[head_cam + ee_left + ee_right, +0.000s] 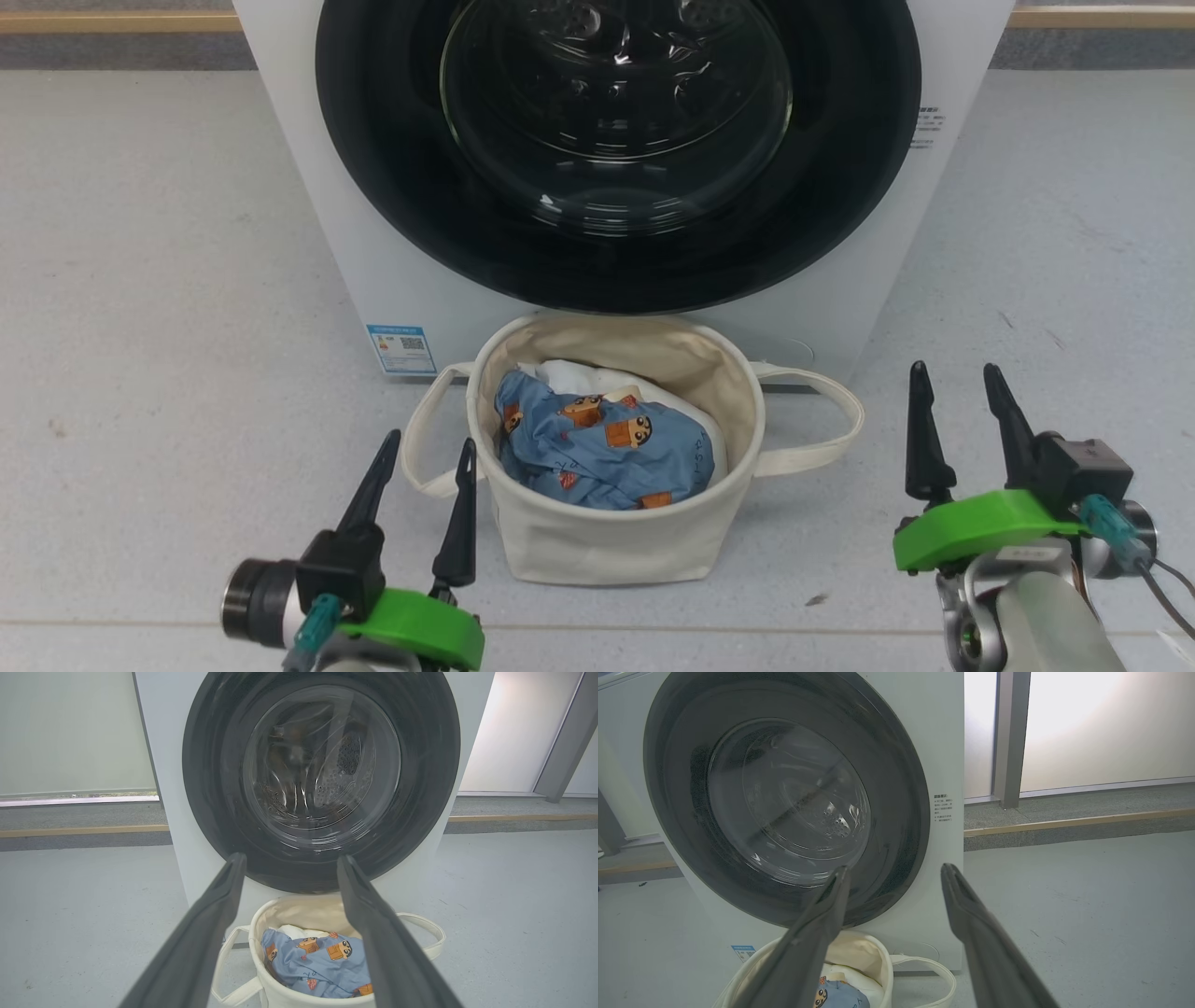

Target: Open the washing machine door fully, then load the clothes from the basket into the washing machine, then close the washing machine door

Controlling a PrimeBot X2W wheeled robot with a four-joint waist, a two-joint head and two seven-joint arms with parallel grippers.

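Note:
The white washing machine (308, 187) stands ahead with its round black-ringed door (392, 187) shut flat against the front; the glass window (616, 103) bulges in its middle. On the floor right before it sits the cream basket (607, 541), holding blue clothes (607, 448) with orange figures over a white bundle (579, 375). My left gripper (431, 443) hangs open just left of the basket, near its loop handle. My right gripper (956, 371) is open too, well to the basket's right. The door (210, 765), basket (299, 914) and clothes (317, 966) show between my left fingers (210, 933).
Grey floor (140, 327) spreads on both sides of the washer. A blue sticker (401, 349) marks its lower left corner, small print (943, 807) its right edge. A low step with a wooden strip (1064, 822) and pale wall panels (1101, 723) run behind.

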